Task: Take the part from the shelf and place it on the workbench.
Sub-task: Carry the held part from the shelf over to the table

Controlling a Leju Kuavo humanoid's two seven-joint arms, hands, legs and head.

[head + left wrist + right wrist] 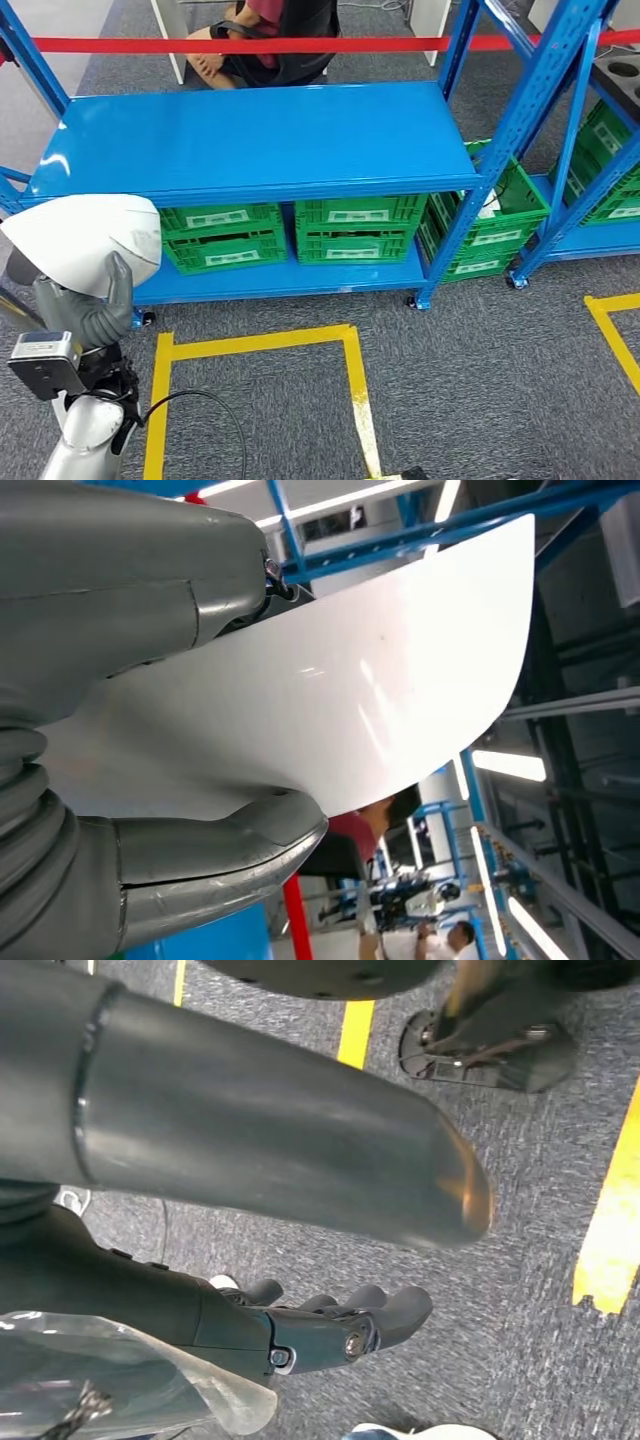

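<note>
Left hand [90, 310] gripping white part [83, 240], fingers hidden, right hand [332, 1325] loosely open.

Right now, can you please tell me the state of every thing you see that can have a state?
White part: held up, off the shelf.
Left robot hand: grips the white part.
Right robot hand: holds nothing, fingers apart, hanging above the carpet.
Blue shelf: top level bare.
Green crates: stored on the lower level.
</note>
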